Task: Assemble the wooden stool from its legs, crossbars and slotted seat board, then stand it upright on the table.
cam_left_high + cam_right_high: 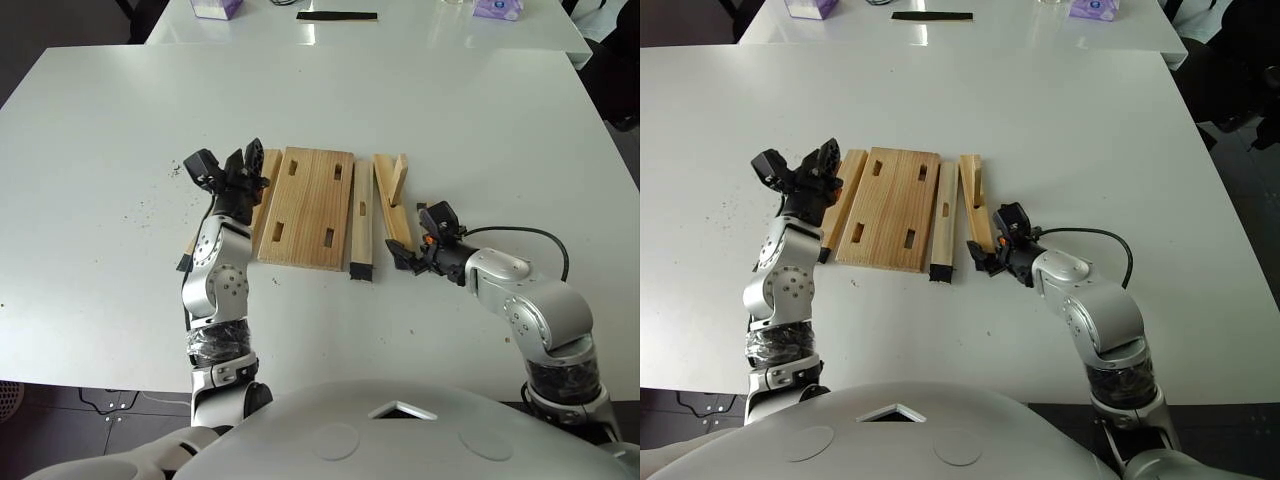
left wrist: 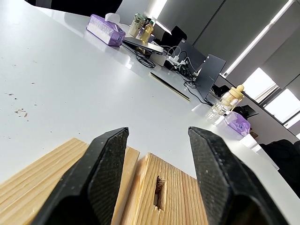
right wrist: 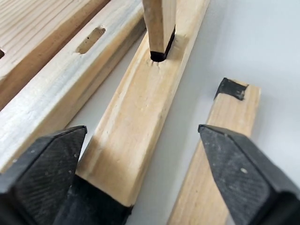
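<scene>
Your left pincer (image 1: pixel 245 156) hangs released over the table (image 1: pixel 110 130), its fingers (image 2: pixel 105 159) spread wide and holding nothing. It sits above the left edge of the parts row: under the gap between its fingers you see a wooden leg (image 1: pixel 266 196) lying flat and, just beside it, the edge of the slotted seat board (image 1: pixel 306 207). The board lies flat on the table, four slots facing up.

Right of the board you have another leg (image 1: pixel 362 215) with a slot in its face and a black foot at the near end. Next to that lies a third leg (image 1: pixel 392 215), with a crossbar (image 1: pixel 400 178) plugged into it and leaning up at a tilt.

Your right pincer (image 3: pixel 140 135) is low at the near end of that third leg, also released. The leg end lies between its two fingers (image 3: pixel 51 159), though you cannot tell whether either finger touches it. A further wooden piece (image 3: pixel 229 122) with a black tip lies by the other finger.
</scene>
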`<state>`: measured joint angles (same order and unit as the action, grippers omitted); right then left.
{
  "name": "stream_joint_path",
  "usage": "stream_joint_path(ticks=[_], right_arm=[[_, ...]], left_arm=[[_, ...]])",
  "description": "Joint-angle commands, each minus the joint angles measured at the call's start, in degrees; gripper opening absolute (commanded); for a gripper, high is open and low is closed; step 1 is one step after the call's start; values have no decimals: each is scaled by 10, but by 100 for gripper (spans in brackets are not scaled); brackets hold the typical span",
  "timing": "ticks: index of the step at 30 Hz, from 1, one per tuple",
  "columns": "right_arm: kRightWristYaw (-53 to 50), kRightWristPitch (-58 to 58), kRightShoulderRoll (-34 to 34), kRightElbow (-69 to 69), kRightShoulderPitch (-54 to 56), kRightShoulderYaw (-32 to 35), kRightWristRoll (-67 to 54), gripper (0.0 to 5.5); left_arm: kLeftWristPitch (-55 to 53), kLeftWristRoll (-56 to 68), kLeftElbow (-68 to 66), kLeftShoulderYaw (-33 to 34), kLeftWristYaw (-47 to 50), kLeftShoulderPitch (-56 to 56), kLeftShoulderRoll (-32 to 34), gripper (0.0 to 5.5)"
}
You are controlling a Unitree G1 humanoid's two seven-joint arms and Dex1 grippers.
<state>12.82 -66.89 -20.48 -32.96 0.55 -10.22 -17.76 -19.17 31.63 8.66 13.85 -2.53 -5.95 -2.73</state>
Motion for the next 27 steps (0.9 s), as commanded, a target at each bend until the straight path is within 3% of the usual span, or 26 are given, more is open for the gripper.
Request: stream_joint_path(ticks=[1,6,21,27], right_arm=[[-2,11,5,32,18,-22,15,440],[-25,31,16,63,15,-35,43,417],[-32,29,12,32,-6,-30,67,208],[-35,27,37,43,35,13,61,207]], left_arm=[[3,-4,-4,0,3,-1,0,238],[-2,-5,-16,-1,-4,-12,8,238],[0,-4,-18,5,3,-15,13,238],[5,-8,-24,19,10,-36,23,238]])
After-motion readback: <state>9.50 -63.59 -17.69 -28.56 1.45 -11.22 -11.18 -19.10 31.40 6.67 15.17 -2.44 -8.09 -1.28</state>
